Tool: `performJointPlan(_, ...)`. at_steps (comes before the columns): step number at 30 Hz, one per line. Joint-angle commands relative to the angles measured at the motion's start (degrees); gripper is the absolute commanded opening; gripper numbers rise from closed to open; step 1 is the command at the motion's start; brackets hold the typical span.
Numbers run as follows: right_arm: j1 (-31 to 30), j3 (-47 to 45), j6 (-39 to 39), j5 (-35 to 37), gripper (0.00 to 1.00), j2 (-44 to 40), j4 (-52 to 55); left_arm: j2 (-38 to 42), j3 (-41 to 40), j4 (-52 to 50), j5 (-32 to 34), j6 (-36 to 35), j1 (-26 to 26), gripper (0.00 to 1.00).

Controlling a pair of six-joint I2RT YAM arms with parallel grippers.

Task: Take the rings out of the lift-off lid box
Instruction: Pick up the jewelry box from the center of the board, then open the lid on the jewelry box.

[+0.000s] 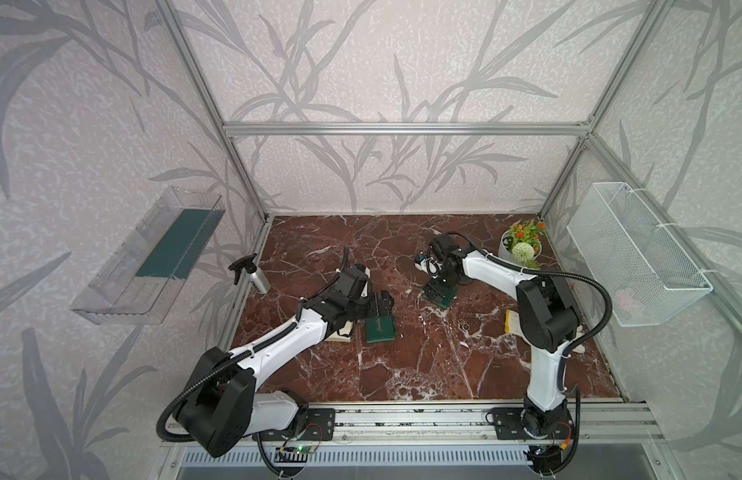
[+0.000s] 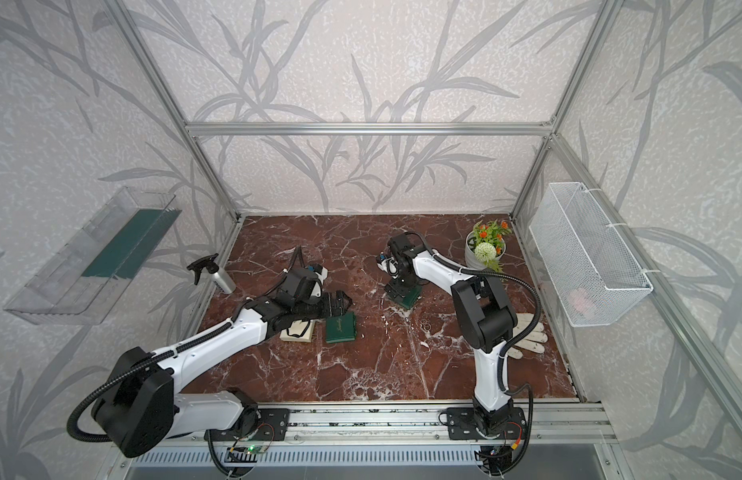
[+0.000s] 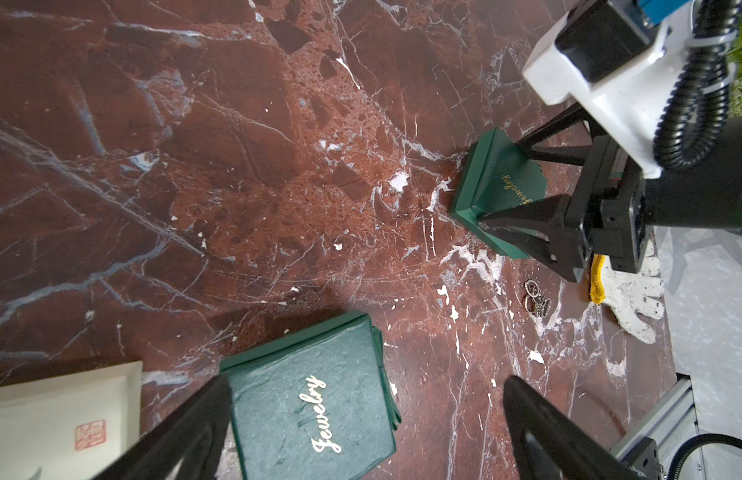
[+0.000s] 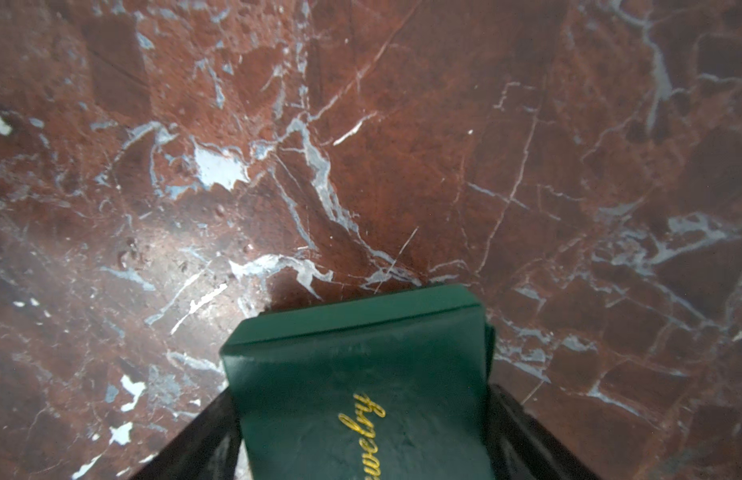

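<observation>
Tiny shiny rings [image 3: 536, 296] clustered on tabletop [image 3: 277, 166]

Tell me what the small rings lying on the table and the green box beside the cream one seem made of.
Rings: probably metal, silvery and shiny, some with dark patterned bands. Green box: likely card covered in leather-look paper, matte, with creases and gold foil lettering; I cannot be sure.

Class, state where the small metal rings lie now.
In both top views the small metal rings lie on the red marble tabletop, on the robot's right, between the dark green square jewelry box at the right tool and the white fabric glove.
</observation>
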State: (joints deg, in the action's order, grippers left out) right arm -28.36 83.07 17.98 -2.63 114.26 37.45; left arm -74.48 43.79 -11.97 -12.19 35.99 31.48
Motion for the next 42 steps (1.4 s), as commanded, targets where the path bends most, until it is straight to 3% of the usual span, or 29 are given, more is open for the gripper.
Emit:
performJointPlan(1,0.23,-2.53,-2.38,-2.47,0.80,0.58,1.52,-0.78,1.65,0.15,-0.55,0.22,-0.11,0.99)
performJointPlan(5,0.20,-3.44,-5.28,-2.89,0.70,-0.21,0.04,-1.08,1.52,1.67,-2.13,1.73,-0.06,0.99)
performJointPlan(10,0.32,-4.50,-11.36,-6.93,0.66,-1.81,-0.90,-2.15,1.95,3.98,-3.82,3.51,0.53,0.97)
performJointPlan(22,0.15,-18.31,-29.83,-13.10,0.66,-13.89,-10.76,-4.65,4.46,4.18,0.23,6.59,6.89,0.90)
performJointPlan(28,0.09,-22.86,-34.73,-13.70,0.66,-20.68,-11.90,-8.37,4.99,6.74,2.47,9.50,10.16,0.87)
performJointPlan(42,0.08,-35.23,-43.48,-13.83,0.66,-37.23,-12.56,-14.37,1.35,15.19,1.11,13.09,11.00,0.84)
